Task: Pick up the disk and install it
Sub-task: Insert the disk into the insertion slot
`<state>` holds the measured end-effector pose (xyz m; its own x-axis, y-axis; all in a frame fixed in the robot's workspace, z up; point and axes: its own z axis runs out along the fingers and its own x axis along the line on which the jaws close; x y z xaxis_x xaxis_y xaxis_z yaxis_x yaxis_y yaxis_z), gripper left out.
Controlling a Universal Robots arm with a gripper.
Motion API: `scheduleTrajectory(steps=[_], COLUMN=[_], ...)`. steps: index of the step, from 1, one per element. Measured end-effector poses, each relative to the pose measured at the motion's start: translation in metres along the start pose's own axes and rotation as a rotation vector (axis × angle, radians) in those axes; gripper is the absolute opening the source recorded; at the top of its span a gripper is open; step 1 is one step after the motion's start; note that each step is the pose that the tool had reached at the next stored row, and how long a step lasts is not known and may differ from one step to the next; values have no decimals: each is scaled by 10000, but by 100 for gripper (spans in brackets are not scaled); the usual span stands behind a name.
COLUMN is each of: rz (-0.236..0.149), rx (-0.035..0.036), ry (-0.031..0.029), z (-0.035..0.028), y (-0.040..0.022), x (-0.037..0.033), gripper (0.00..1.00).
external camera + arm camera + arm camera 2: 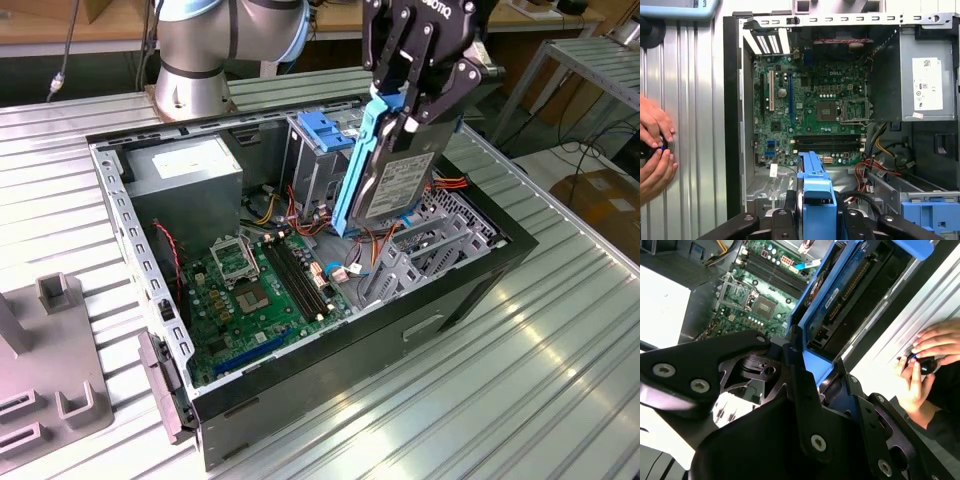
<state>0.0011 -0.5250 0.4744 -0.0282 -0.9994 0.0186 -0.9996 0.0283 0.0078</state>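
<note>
The disk, silver-grey with a white label and a bright blue carrier, hangs on edge, tilted, above the open computer case. My gripper is shut on its upper end, fingers on both faces. The disk's lower end sits just over the case's interior, beside the silver drive cage with a blue tab. In the second wrist view the disk runs away from the black fingers. In the first wrist view the blue carrier edge stands between the black gripper parts, with the motherboard beyond.
A large grey metal box with a white sticker fills the case's far corner. Red and orange cables lie near the disk. A person's hands rest on the ribbed table beside the case. A grey fixture stands at the exterior view's left.
</note>
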Motion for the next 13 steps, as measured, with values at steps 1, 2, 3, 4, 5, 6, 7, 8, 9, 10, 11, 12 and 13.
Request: scheduleTrajectory(steps=[1, 2, 3, 4, 5, 6, 7, 8, 9, 10, 11, 12, 13], rz=[0, 0, 0, 0, 1, 1, 1, 1, 2, 1, 3, 2, 2], rx=[0, 0, 0, 1, 1, 1, 1, 1, 1, 2, 2, 3, 2], ry=[4, 13, 21, 29, 36, 42, 46, 51, 55, 62, 67, 69, 71], z=[3, 6, 8, 11, 12, 13, 14, 17, 20, 23, 26, 28, 28], y=[-37, -82, -111, -143, -160, -179, -185, -188, -190, -195, -205, -237, -270], x=[1, 3, 4, 7, 9, 14, 29, 50, 67, 92, 103, 110, 111], gripper=[37, 37, 37, 37, 37, 37, 37, 37, 37, 37, 37, 37, 37])
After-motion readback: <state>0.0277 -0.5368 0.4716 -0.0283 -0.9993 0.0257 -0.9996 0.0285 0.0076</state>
